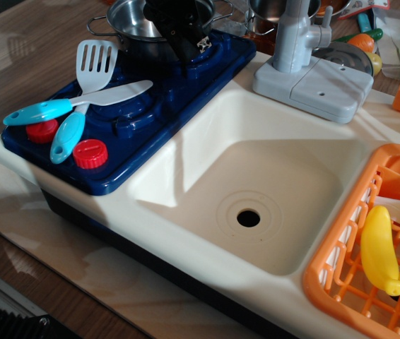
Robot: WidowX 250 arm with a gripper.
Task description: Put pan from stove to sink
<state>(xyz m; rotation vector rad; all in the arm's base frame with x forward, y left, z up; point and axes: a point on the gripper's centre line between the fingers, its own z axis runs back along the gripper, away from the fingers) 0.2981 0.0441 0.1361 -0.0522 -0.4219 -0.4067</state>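
Observation:
The pan (131,21), a shiny steel pot with wire loop handles, is over the back burner of the dark blue stove (186,81), at the top edge of the view. My black gripper (186,46) comes down from above. Its fingers straddle the pan's near rim, one inside the pot and one outside, and appear closed on it. I cannot tell whether the pan's base touches the stove. The cream-white sink (207,141), with its dark drain hole (248,217), lies to the right of the stove and holds nothing.
A white slotted spatula (95,65) and a white knife with a blue handle (80,102) lie across the front burner, behind two red knobs (90,153). The grey faucet (295,35) stands behind the sink. An orange dish rack (334,261) holds a yellow banana (379,247).

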